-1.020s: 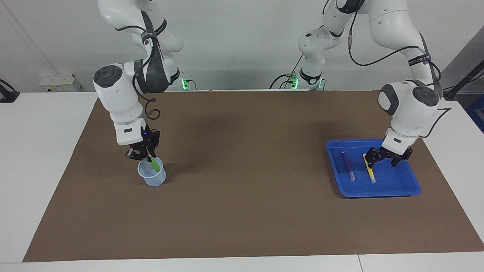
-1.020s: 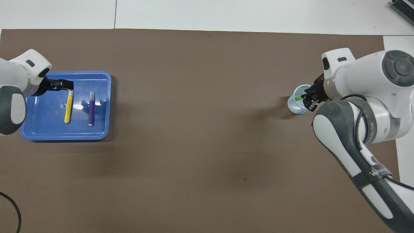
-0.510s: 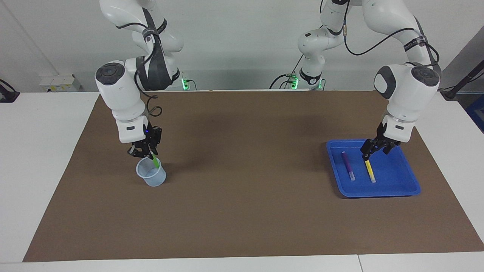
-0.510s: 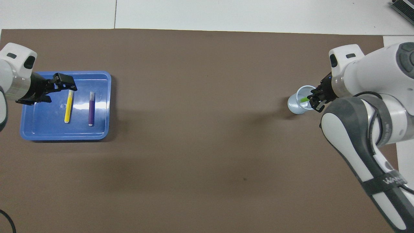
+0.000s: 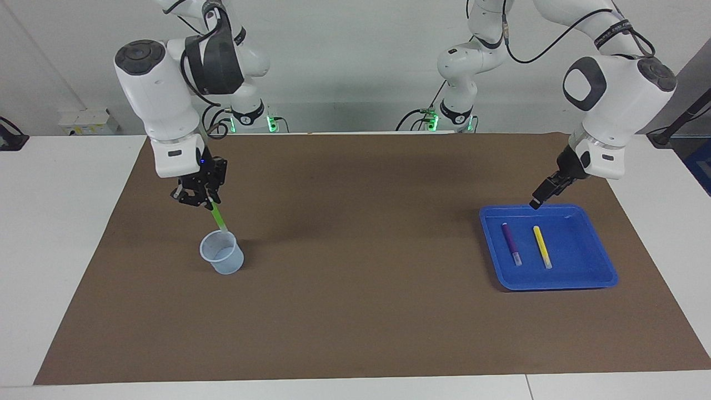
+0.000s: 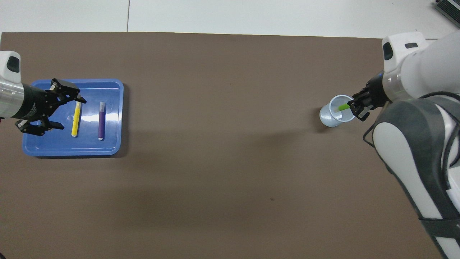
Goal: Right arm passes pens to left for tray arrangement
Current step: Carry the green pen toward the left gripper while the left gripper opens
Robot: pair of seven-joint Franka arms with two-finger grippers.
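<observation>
The green pen [image 5: 218, 216] is hanging tilted from the right gripper [image 5: 195, 198], its upper end pinched between the closed jaws and its pale lower tip just above the rim of the small clear cup [image 5: 222, 252], which is standing on the brown mat [image 5: 355, 311] toward the right arm's end of the table; in the overhead view the pen [image 6: 343, 107] is showing over the cup's mouth [image 6: 334, 116], so it appears to be out of the cup or nearly so; the purple pen [image 5: 511, 242] and the yellow pen [image 5: 542, 246] are lying side by side, apart from each other, flat in the blue tray [image 5: 589, 280] toward the left arm's end; judging from this, two of the three pens are arranged and the last one is waiting to be carried across, handed over and laid beside the others; the right arm [image 5: 161, 105] is bending down steeply, its wrist with the blue light over the mat beside the cup; the left gripper [image 5: 543, 194] is hanging in the air high over the tray, its jaws spread wide in the overhead view [image 6: 48, 108] and holding nothing; the left arm [image 5: 611, 105] is angling down toward it from above.
</observation>
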